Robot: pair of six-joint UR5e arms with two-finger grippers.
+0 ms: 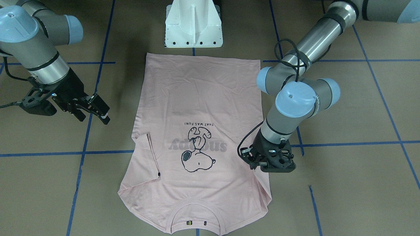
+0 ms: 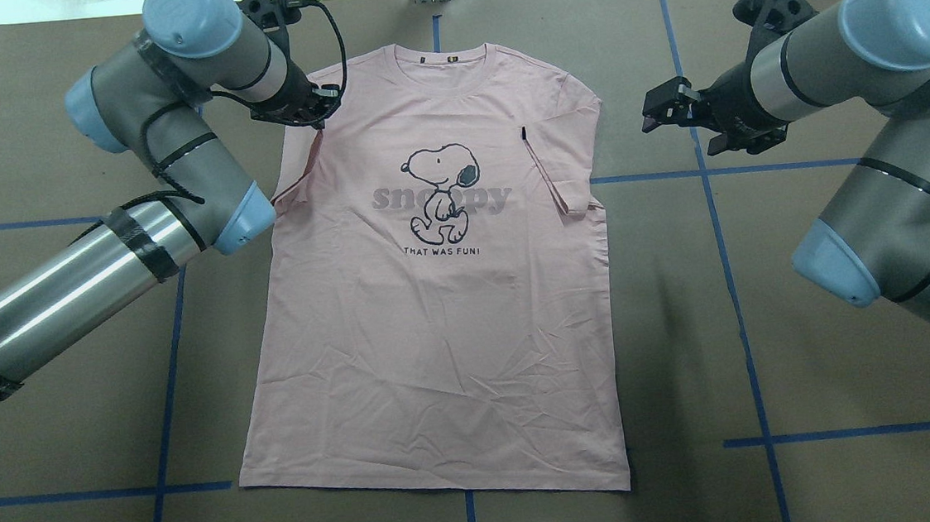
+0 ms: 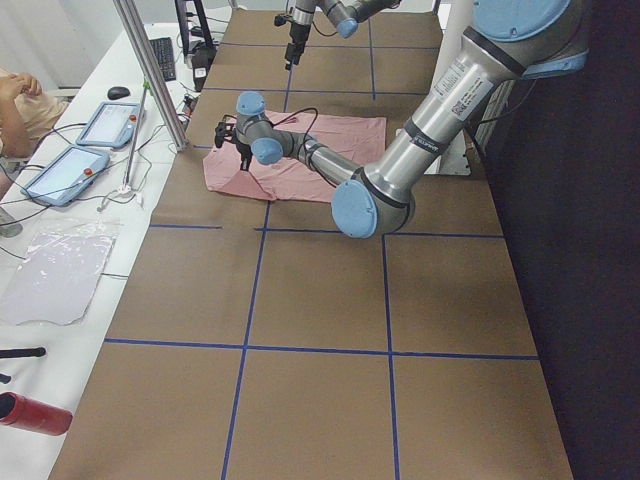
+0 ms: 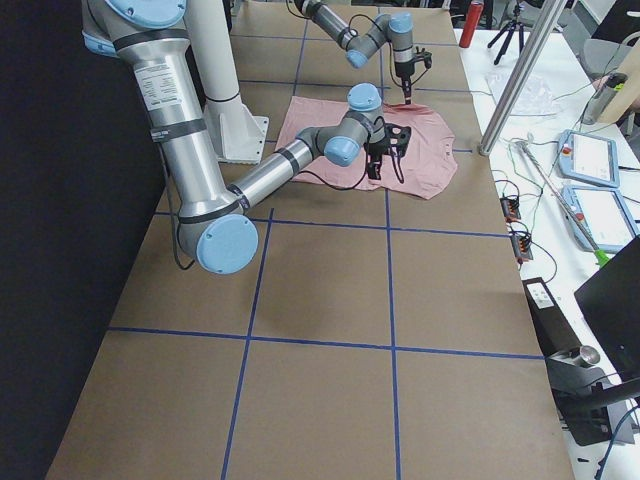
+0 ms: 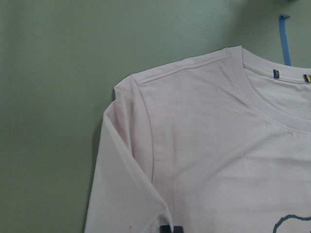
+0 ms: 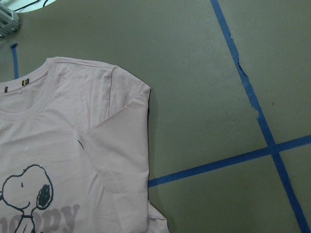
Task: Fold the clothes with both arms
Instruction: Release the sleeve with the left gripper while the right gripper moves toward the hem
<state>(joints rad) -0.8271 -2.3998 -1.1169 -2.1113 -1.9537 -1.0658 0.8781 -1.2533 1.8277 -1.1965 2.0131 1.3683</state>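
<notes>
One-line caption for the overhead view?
Pink T-shirt print-up, one sleeve folded in; left tool at the other sleeve, right tool off the cloth.

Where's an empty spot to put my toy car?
Bare table lies between the T-shirt and the right arm. Another patch lies between the shirt's hem corner and the left arm. It's crowded near the collar: the left hand at the sleeve, the right hand opposite.

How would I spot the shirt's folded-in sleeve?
On the brown table lies a pink T-shirt, print up. Near its collar, toward the right gripper, one sleeve is folded over the chest, its hem drawing a slanted line beside the dog print.
</notes>
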